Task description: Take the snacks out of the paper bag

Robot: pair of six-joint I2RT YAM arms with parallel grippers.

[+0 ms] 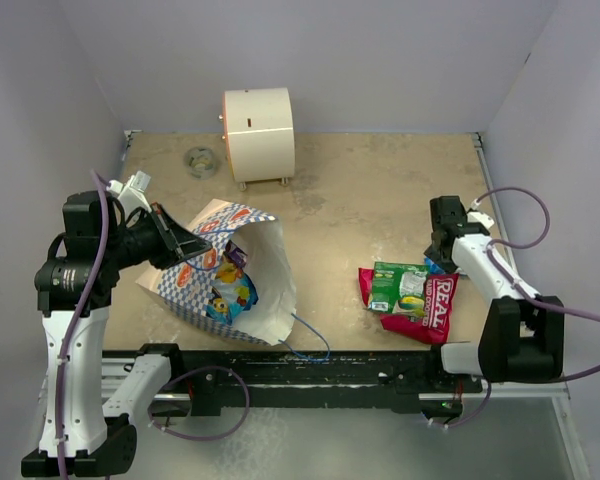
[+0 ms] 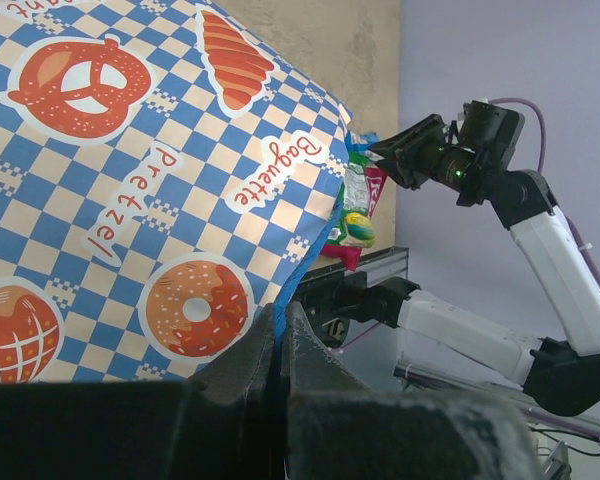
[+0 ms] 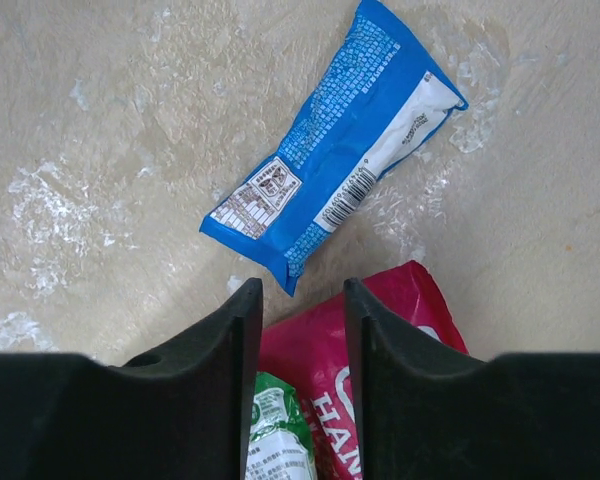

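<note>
Likely light and slippery: pinch bagged snacks by a crimped edge with the empty, parted right gripper, opposite the left gripper clamped on the paper bag rim.

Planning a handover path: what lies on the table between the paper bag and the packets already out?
Bare tabletop in the top view between paper bag and packets; only the bag's blue cord trails nearby.

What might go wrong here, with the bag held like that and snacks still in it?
The left claw pinches only the paper bag's thin edge, so the paper might slip or tear. The packets inside lie near the table's front edge and might slide off if tipped out. The loose blue cord there might snag.
</note>
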